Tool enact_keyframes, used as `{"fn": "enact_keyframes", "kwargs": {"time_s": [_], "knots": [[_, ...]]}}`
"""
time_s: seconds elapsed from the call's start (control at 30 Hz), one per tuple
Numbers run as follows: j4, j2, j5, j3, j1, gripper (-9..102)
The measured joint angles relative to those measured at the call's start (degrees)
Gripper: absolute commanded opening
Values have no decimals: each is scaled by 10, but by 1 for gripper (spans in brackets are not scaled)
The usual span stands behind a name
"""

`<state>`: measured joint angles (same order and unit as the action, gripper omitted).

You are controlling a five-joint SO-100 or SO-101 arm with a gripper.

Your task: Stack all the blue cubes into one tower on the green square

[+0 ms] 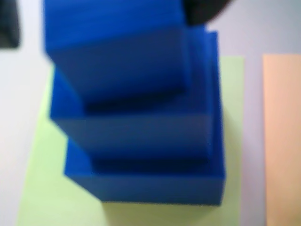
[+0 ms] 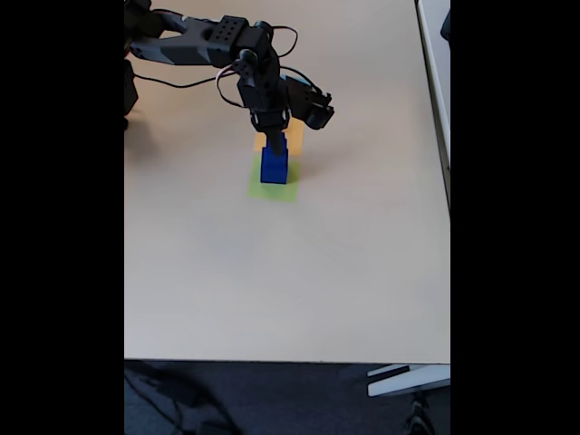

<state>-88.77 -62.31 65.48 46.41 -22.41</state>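
in the fixed view we found the tool (image 2: pixel 275 136) pointing straight down at the top of the tower (image 2: pixel 274 164), its tip meeting the uppermost block. at this size we could not tell whether the jaws were parted or closed, nor whether they gripped the top cube. in the wrist view a dark, blurred piece of the arm sat at the upper edge, just right of the top cube (image 1: pixel 117 52); the jaws themselves could not be made out there either.

the wrist view showed three blue cubes stacked in steps: the top cube nearest the lens, a wider middle cube (image 1: pixel 141 132) under it, and the widest bottom cube (image 1: pixel 155 186) beneath. each lay flat on the one below and appeared upright, though the picture was out of focus.

the bottom cube rested on the green square (image 1: pixel 51 188), which showed on the left, below and right of the stack. an orange square (image 1: pixel 282 141) lay just beside it to the right in the wrist view, a strip of pale bench (image 2: pixel 290 272) between them. in the fixed view the orange patch showed just behind the tower.
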Motion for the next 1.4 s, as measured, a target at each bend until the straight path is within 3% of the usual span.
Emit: {"fn": "enact_keyframes", "kwargs": {"time_s": [0.63, 0.97, 1.4], "knots": [[-13, -3, -4, -23, 0, 22], [-30, -86, -9, -23, 38, 22], [-31, -101, 95, -67, 190, 26]]}}
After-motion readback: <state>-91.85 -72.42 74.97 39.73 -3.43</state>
